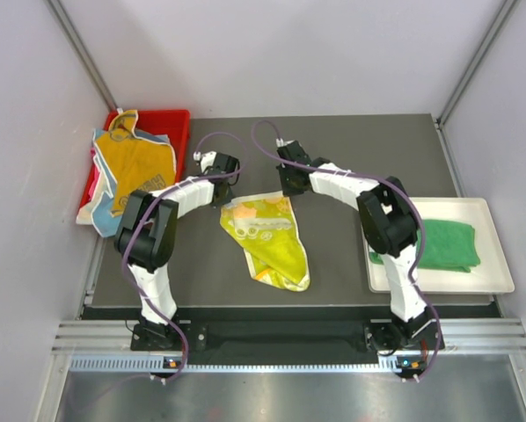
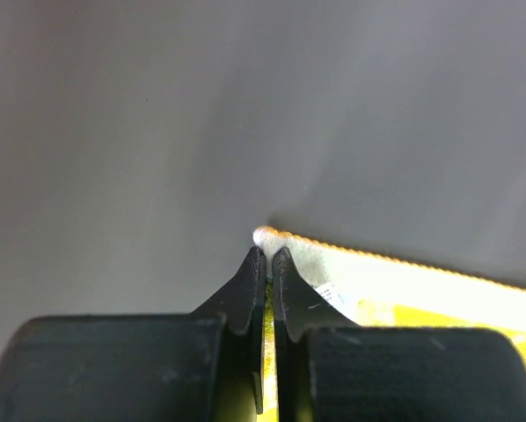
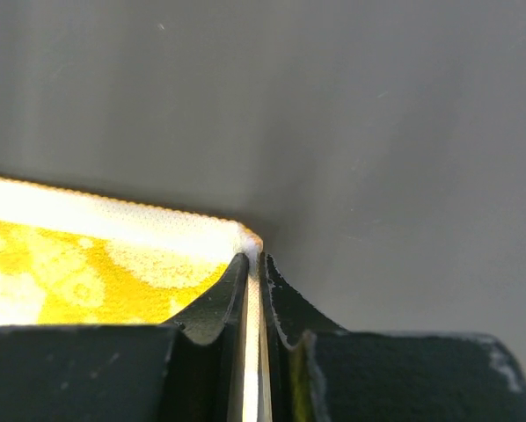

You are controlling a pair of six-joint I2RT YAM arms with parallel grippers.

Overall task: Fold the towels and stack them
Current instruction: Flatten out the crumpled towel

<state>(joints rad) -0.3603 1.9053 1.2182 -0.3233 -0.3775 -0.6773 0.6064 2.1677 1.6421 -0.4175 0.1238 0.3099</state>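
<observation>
Nearest to us is the narrow end of the soft, square yellow patterned towel (image 1: 267, 237), which we take as our landmark. It lies rumpled in the middle of the dark grey matte table (image 1: 360, 158), its narrow end toward the table's front edge and its wider far edge stretched between the two grippers. To the right of the yellow patterned towel, well apart from it, a plain green towel (image 1: 443, 244) lies in a compact rectangle on the flat white plastic tray (image 1: 496, 280). At the far left corner of the yellow patterned towel, the left gripper (image 2: 265, 255) has its black jaws pressed together on the cloth. In the left wrist view we see a strip of yellow fabric pinched between them and the stitched corner poking out just past the tips. At the far right corner, the right gripper (image 3: 252, 262) does likewise: its jaws are clamped on the white-hemmed corner, with pale fabric running down the slit between them. Farthest off, beyond and to the left of the yellow patterned towel, a red plastic bin (image 1: 171, 119) holds an orange-yellow towel (image 1: 140, 163). It is draped over a light blue towel (image 1: 109, 215) that spills past the bin's near edge.
</observation>
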